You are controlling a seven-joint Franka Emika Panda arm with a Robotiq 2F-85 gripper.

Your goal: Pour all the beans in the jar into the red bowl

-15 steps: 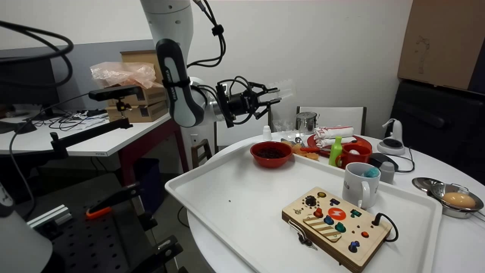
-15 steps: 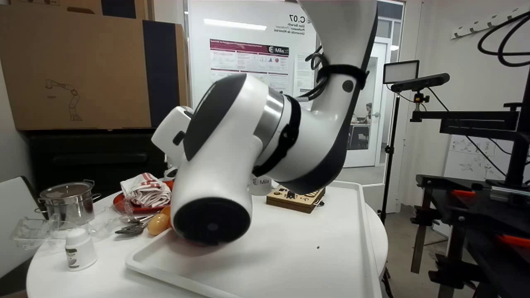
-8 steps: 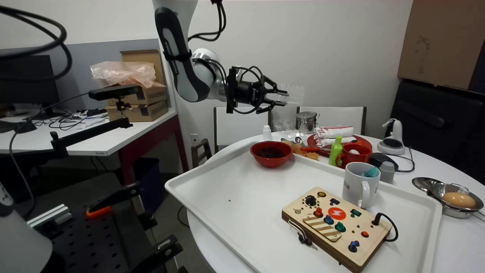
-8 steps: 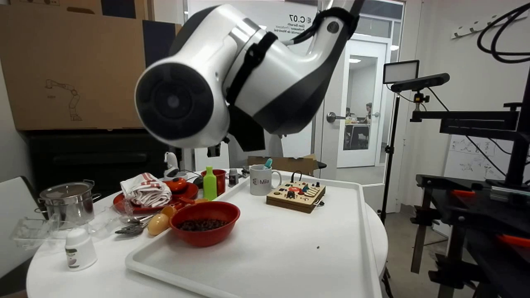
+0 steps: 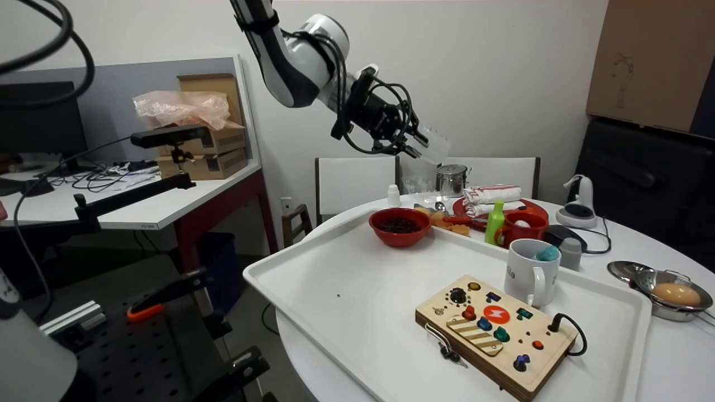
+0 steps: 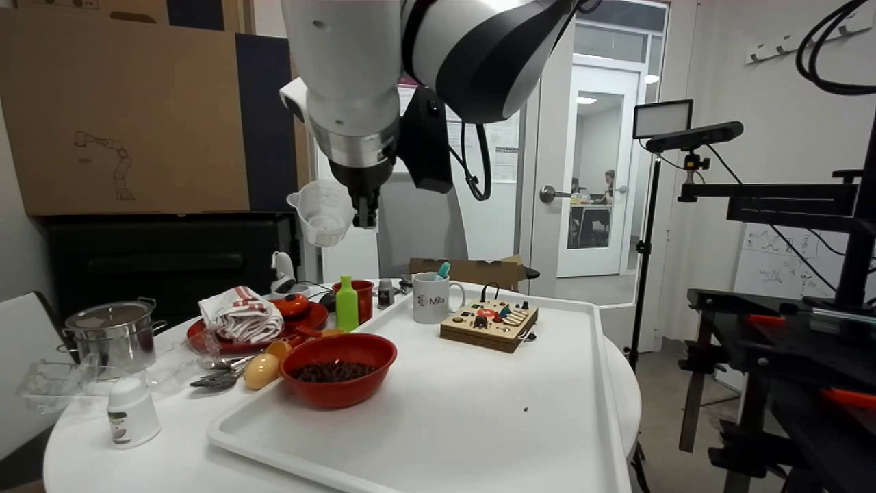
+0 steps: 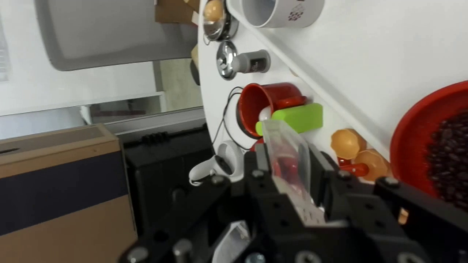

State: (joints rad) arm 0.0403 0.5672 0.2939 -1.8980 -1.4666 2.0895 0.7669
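Arm (image 5: 301, 67) lifts, gripper (image 5: 423, 148) dips, jar (image 5: 437, 146) rides along

Since a moment ago the arm has climbed, and the gripper, nearly level before, now slopes down to the right in an exterior view. Its fingers (image 7: 251, 164) are clamped on the jar, on wall or handle I can't tell. Nothing dark shows through the clear plastic. The jar hangs aslant, right of the red bowl (image 5: 399, 240) and well above it. Below, at the far corner of the tray (image 5: 341, 262), the bowl holds the dark beans (image 5: 397, 225). Nearer lies a dark speck (image 5: 338, 296), too small to name; to the near right sit a wooden box (image 5: 491, 335) and, just beyond it, a white mug (image 5: 519, 279).

To my eye the pouring is done and taking the jar away is the step in hand. The next move calls for levelling the jar, lowering it onto the table beyond the tray, then letting go.
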